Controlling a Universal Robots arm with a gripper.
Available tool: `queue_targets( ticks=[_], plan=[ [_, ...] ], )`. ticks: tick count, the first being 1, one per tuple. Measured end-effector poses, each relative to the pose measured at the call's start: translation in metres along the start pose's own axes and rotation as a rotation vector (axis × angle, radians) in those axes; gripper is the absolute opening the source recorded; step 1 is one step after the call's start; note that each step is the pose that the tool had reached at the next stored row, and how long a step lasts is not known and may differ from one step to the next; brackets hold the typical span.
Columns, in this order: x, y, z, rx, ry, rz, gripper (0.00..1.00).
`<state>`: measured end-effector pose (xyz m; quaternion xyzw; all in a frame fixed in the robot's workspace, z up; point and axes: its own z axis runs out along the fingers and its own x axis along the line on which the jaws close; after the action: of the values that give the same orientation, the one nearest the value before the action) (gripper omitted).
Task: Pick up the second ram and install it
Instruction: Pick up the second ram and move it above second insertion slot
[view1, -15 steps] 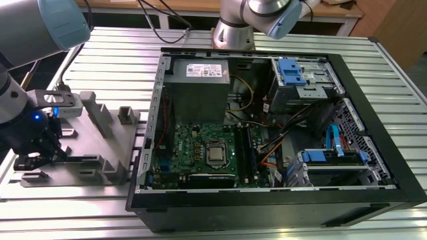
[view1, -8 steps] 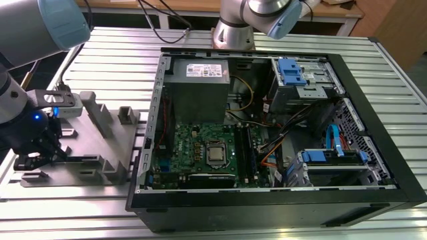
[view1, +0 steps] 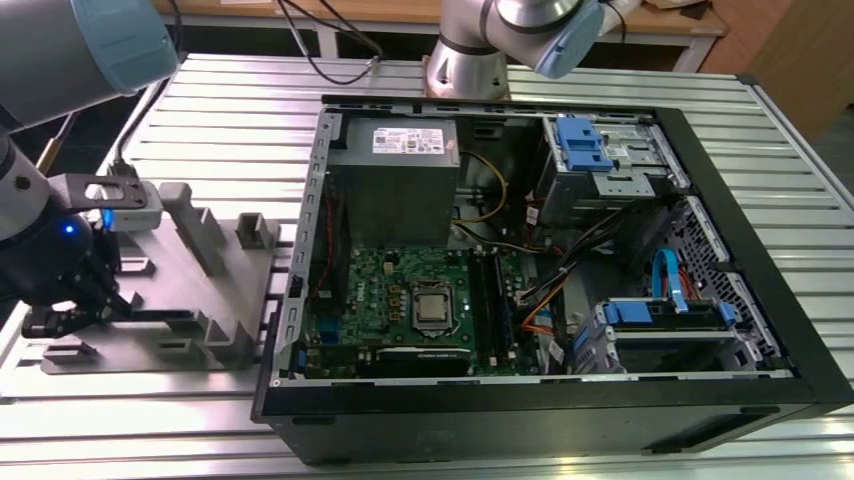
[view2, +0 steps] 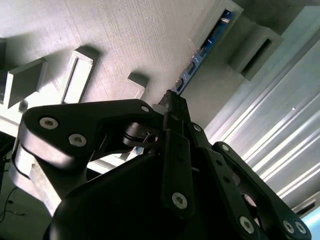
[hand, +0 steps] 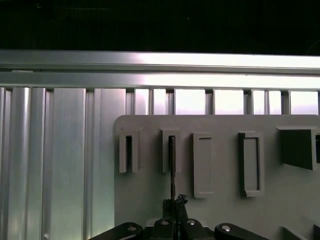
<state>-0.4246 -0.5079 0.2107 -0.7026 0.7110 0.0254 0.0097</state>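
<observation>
— What is held by the gripper (hand: 173, 202)?

— Its fingers are seen drawn together on the near end of the second ram (hand: 172, 165), a thin dark strip viewed edge-on in the first wrist view.

— Where is that strip placed?

— It is stood on the grey holder block (hand: 145, 200), and its far end is set inside the slot of one raised holder (hand: 164, 150).

— What is found beyond?

— In the exterior view the block is laid on a ribbed metal table (view1: 240, 100), to the exterior view's left of an open computer case (view1: 534, 415). A green motherboard (view1: 387, 290) is seen inside the case, well apart from the gripper.
</observation>
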Motion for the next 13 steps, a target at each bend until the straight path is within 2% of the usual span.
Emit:
queue_targets(
  ticks=[13],
  plan=[
    [-0.0018,0.0008,-0.0364,0.0000,-0.0010,0.000,0.08]
  ],
)
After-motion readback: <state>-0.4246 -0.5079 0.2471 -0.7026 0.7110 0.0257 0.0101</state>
